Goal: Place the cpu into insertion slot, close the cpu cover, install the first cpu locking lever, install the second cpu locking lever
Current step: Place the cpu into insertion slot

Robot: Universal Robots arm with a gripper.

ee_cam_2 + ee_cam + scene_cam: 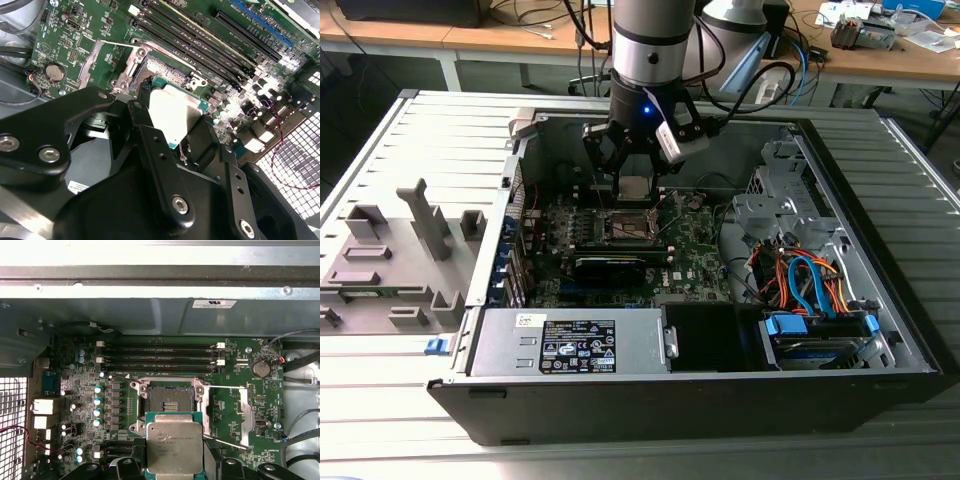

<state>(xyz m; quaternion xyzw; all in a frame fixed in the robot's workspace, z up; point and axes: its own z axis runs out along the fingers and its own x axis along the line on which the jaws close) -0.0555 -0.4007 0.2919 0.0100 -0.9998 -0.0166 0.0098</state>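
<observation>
Over motherboard (227, 407), cpu (174, 447) clamped in pincer (633, 182).

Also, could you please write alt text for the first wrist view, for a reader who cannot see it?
The gripper holds the cpu, metal top showing, over the green motherboard, close to the empty insertion slot. The cpu cover is swung open beside the slot.
</observation>
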